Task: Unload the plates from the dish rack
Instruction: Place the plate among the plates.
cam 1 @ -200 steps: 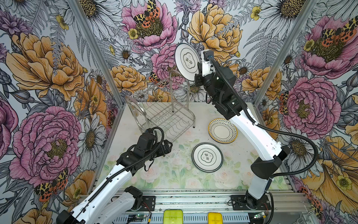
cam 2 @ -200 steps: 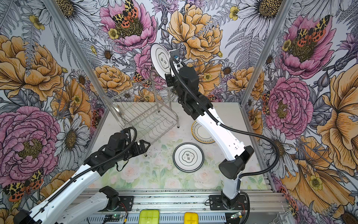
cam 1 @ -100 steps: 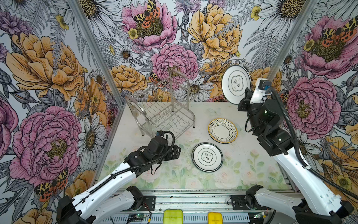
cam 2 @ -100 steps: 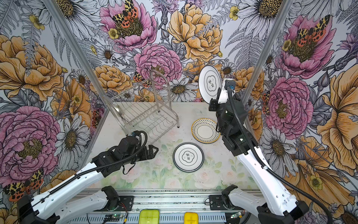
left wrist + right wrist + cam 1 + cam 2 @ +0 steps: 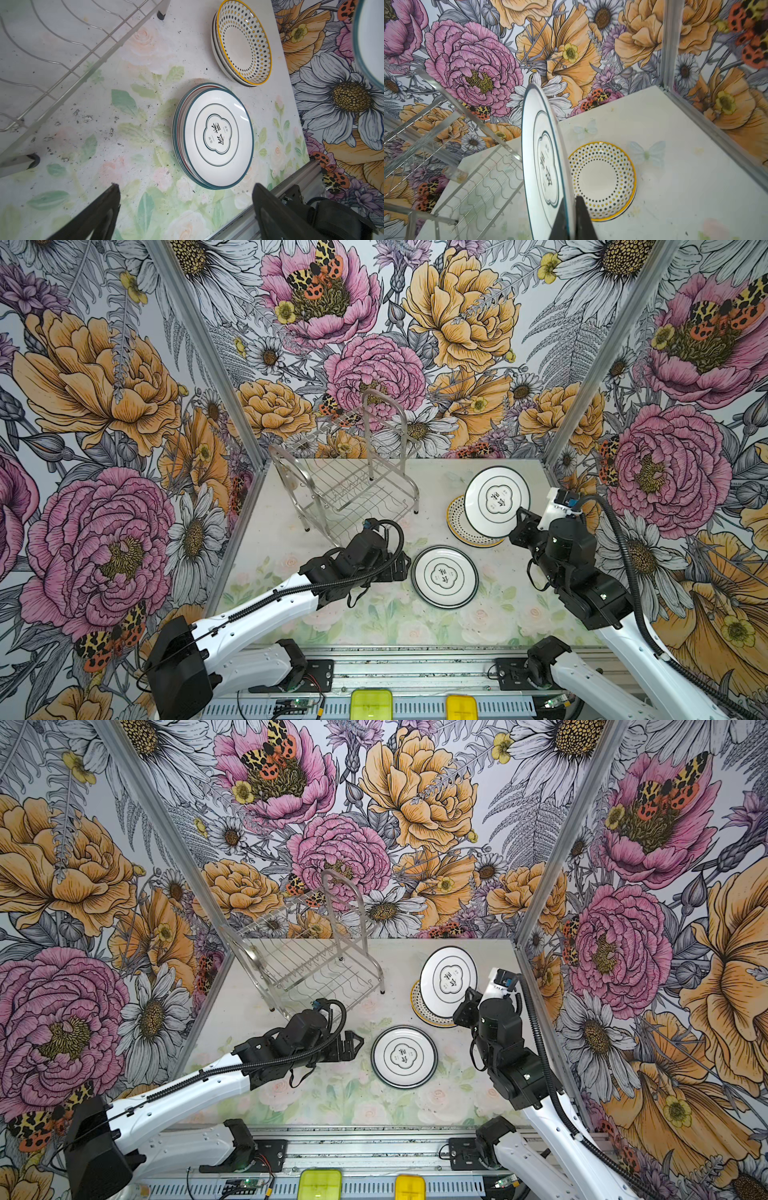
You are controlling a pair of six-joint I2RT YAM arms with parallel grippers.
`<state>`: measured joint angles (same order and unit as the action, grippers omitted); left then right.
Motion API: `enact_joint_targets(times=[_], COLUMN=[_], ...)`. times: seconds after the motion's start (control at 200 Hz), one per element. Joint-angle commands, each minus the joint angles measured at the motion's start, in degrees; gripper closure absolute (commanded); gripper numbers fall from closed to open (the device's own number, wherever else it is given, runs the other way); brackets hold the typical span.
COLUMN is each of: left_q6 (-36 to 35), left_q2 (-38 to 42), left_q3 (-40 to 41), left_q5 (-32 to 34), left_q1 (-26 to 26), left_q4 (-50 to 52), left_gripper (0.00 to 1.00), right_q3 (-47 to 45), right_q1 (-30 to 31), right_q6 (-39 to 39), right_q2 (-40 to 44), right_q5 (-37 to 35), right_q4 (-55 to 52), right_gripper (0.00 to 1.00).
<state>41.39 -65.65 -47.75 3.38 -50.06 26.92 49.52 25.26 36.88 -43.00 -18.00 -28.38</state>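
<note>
Plate held on edge, right of the rack
Right gripper clamps its rim; it stands tilted, face toward the rack, over the dotted stack. Left gripper gapes empty before the rack.

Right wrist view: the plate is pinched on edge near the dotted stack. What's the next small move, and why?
Probably swing the right tool toward the teal-rimmed stack, tilting the held plate flat. It stands on edge near the dotted stack, yet its rim and centre mark match the teal one.
</note>
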Motion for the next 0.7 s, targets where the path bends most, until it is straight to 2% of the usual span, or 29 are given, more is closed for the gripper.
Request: enact_joint_targets(times=[0.0,0.2,0.691], left_q6=[-1.35,-1.22,0.40], left_q2=[-1.42,-3.98,-11.03], left_q3=[-2.16,-1.30,-0.28], left_q5=[-1.07,-4.71,-13.24], left_q1=[-0.13,1.24,7.41], left_q4=[-4.38,-11.04,-23.89], left_gripper=[0.01,0.02,0.08], right_q3=[-1.10,-0.30,-3.47], right_q1=[-0.20,-0.56,-1.79], right_q6=[8.57,12.32,19.46], right_q2=[-2.79,-7.76,-13.12], right_q5=[8.43,16.87,26.70], right_q4=[-0.10,1.26,10.62], right_gripper=[1.00,1.00,1.00])
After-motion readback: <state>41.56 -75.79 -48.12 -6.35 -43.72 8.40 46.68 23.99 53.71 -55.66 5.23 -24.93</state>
